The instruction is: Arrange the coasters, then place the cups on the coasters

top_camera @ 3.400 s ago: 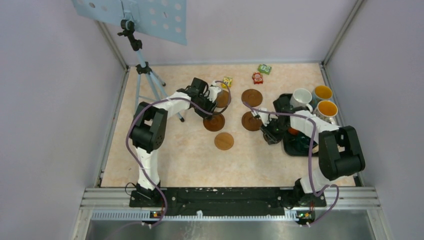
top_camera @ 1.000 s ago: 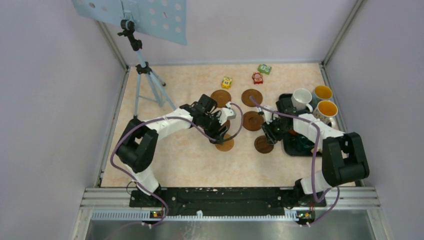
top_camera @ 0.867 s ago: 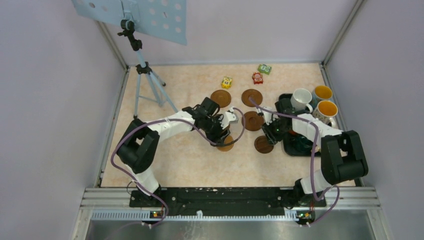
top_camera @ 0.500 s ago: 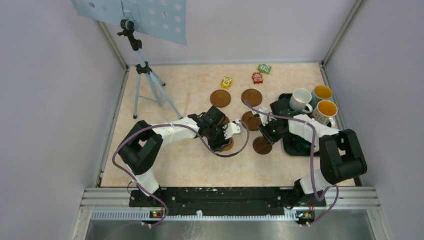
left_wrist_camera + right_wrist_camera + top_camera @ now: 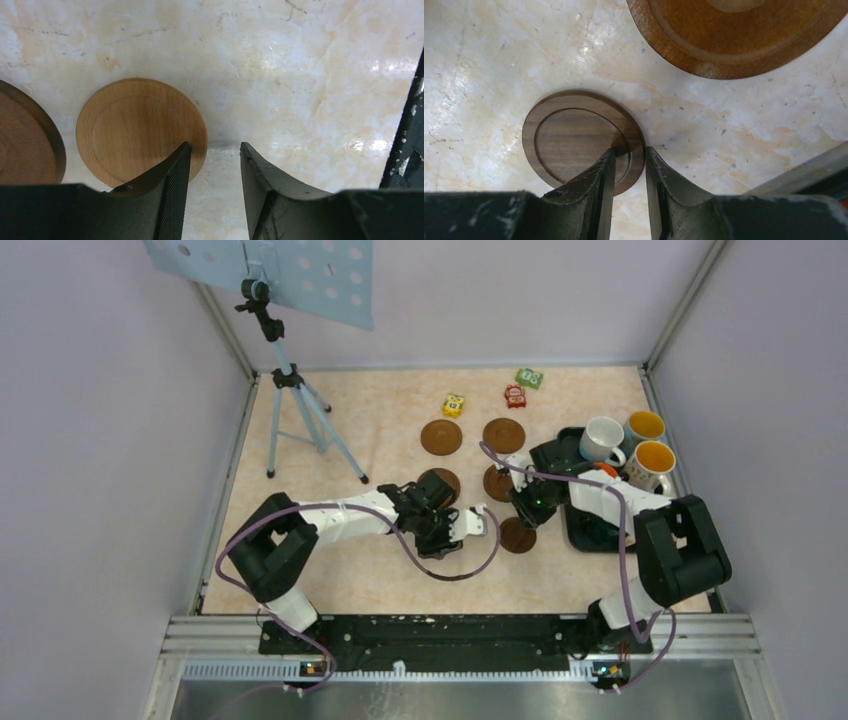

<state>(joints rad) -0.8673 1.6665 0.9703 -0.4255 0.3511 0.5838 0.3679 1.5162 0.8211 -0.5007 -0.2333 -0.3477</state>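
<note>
Left wrist view: left gripper [image 5: 215,146] sits partly open at the rim of the light coaster [image 5: 135,127], flat on the table [image 5: 300,75]; right gripper [image 5: 630,150] straddles the dark coaster [image 5: 574,137] rim, grip unclear. Either thin rim could slip, skidding its disc out of line

The gripper [image 5: 629,149] is reaching down with its jaws narrowly apart, straddling the right rim of a dark coaster [image 5: 569,140] lying flat on the table [image 5: 484,65]. A lighter coaster [image 5: 729,35] is lying beyond the dark coaster, not touching it.
</note>
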